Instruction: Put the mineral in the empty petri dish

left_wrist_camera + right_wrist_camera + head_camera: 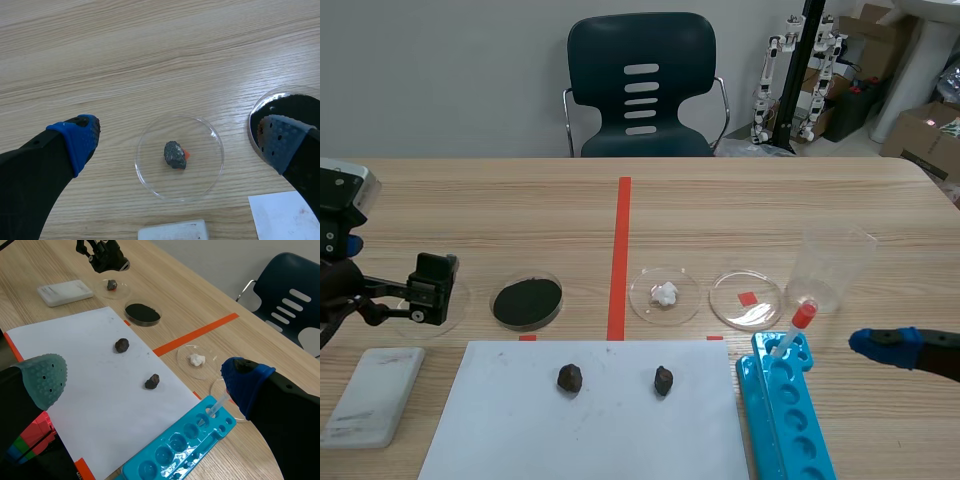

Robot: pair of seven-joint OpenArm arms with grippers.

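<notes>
Dark grey mineral (174,154) — blue, dotted pads (78,141) — turquoise tray (756,405).

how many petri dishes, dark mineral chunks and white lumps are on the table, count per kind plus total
petri dishes: 4
dark mineral chunks: 3
white lump: 1
total: 8
</notes>
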